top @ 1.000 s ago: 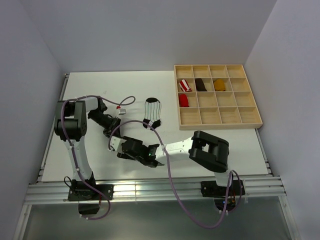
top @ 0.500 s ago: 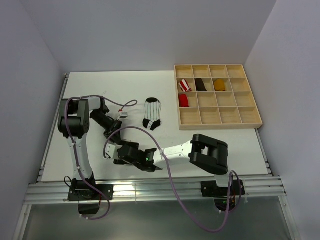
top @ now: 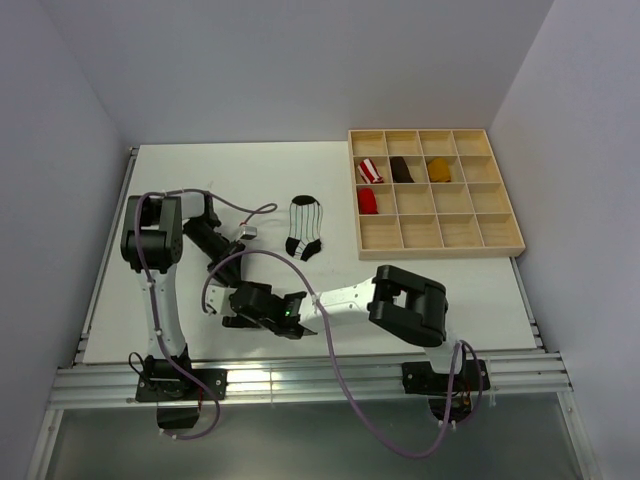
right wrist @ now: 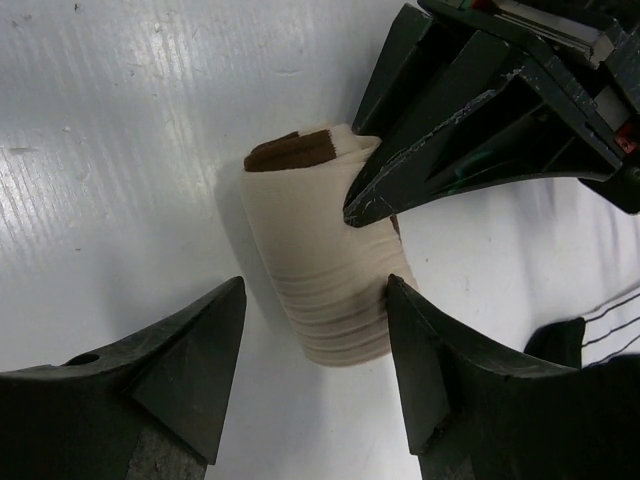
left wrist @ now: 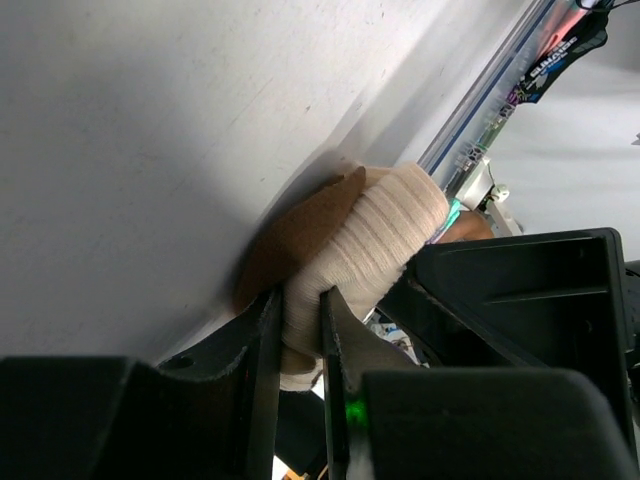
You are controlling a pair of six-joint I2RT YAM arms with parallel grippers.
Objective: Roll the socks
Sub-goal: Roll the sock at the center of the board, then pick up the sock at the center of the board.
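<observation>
**One sock rolled, one lying flat**

The cream sock [right wrist: 320,255] looks nearly finished. It is a tight ribbed cylinder lying on the surface [top: 480,300], with its brown end showing at one side. It sits well to the left of the wooden tray [top: 440,252] and nearer the arm bases than the tray is.

The left gripper [left wrist: 300,300] is pinching a fold of the cream fabric between its narrowly set fingers. The right gripper [right wrist: 315,285] is spread wide, with one finger on each side of the roll. From its wrist view neither finger clearly presses the fabric.

The striped sock [top: 304,228] lies unrolled just left of the tray's near-left corner, with nothing touching it.

By this reckoning about half the job is done. The cream roll probably needs its cuff tucked or secured so it does not spring open when let go. The striped sock needs rolling from scratch. Four sock bundles [top: 400,170] already sit in compartments of the tray.
</observation>
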